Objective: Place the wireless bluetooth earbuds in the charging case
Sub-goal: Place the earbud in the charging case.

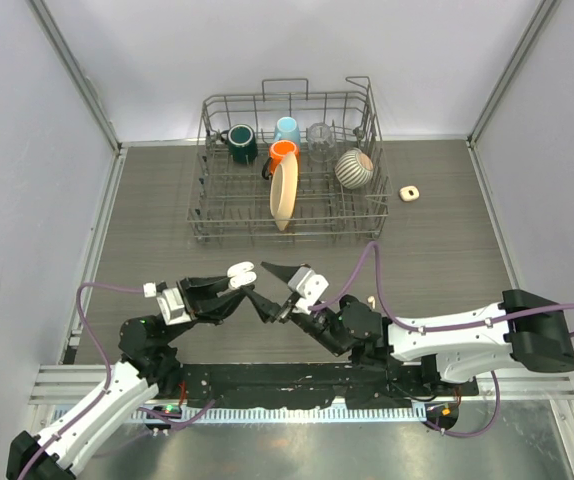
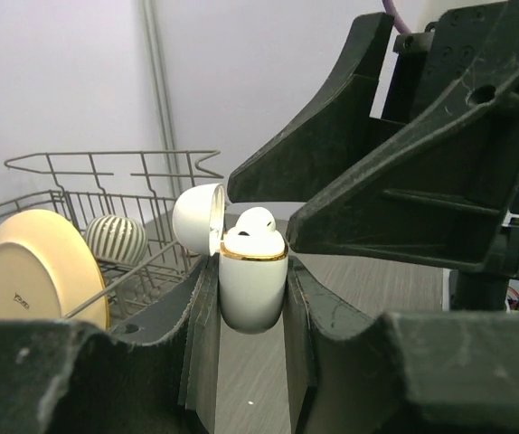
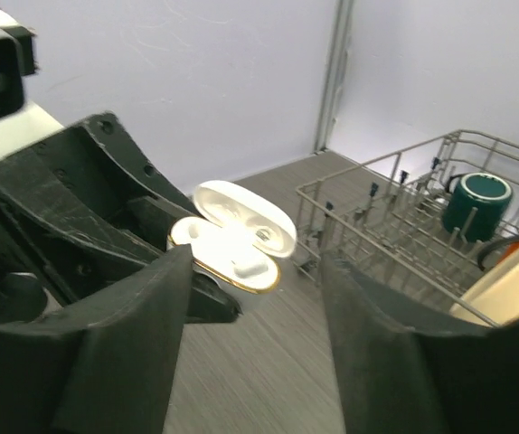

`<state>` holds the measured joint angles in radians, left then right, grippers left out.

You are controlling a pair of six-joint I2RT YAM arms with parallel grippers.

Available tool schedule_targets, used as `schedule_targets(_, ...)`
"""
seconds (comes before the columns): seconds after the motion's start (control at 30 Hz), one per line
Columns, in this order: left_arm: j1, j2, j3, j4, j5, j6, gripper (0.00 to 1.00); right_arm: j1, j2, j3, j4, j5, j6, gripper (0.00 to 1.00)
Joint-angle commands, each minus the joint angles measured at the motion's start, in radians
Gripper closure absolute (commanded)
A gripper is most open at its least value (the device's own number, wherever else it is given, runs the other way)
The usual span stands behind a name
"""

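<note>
The white charging case (image 2: 252, 289) stands upright between my left gripper's (image 2: 250, 362) fingers, which are shut on its sides. Its lid (image 2: 196, 217) hangs open to the left above the gold rim. One white earbud (image 2: 256, 222) sits in the case with its head sticking up. From the right wrist the case (image 3: 207, 237) shows its open inside, with the earbud (image 3: 250, 265) in the near socket. My right gripper (image 3: 255, 344) is open just in front of the case, with nothing between its fingers. In the top view both grippers meet near the table's front, left (image 1: 244, 286) and right (image 1: 270, 292).
A wire dish rack (image 1: 289, 232) stands at the back with a green mug (image 1: 241, 143), an orange mug (image 1: 283, 152), a striped bowl (image 1: 354, 168) and a cream plate (image 1: 283, 193). A small beige case (image 1: 409, 192) lies right of it. A tiny white bit (image 1: 371, 300) lies by the right arm.
</note>
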<state>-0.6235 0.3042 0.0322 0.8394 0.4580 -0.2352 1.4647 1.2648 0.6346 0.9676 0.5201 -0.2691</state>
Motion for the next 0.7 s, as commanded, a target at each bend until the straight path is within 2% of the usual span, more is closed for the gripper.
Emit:
schedule_targets(0.0, 0.001, -0.014, -0.005, 0.083, -0.033, 0.008, 1.0, 0.0, -0.062, 0.051, -0.062, 0.086, 0.123, 0.28)
schedule_targets(0.1, 0.001, -0.027, -0.005, 0.057, -0.033, 0.023, 1.0, -0.003, -0.097, 0.086, -0.116, 0.181, 0.217, 0.19)
schedule_targets(0.17, 0.001, -0.037, -0.005, 0.041, -0.035, 0.03, 1.0, -0.024, -0.142, 0.125, -0.223, 0.199, 0.267, 0.18)
schedule_targets(0.27, 0.001, -0.056, -0.006, 0.017, -0.036, 0.045, 1.0, -0.081, -0.192, 0.203, -0.468, 0.155, 0.494, 0.18)
schedule_targets(0.33, 0.001, -0.065, -0.009, 0.009, -0.042, 0.053, 1.0, -0.188, -0.214, 0.255, -0.652, -0.004, 0.673, 0.18)
schedule_targets(0.4, -0.001, -0.074, -0.009, 0.003, -0.044, 0.057, 1.0, -0.284, -0.223, 0.264, -0.74, -0.153, 0.755, 0.18)
schedule_targets(0.67, 0.001, -0.076, -0.009, 0.007, -0.035, 0.077, 1.0, -0.388, -0.209, 0.251, -0.779, -0.506, 0.967, 0.18)
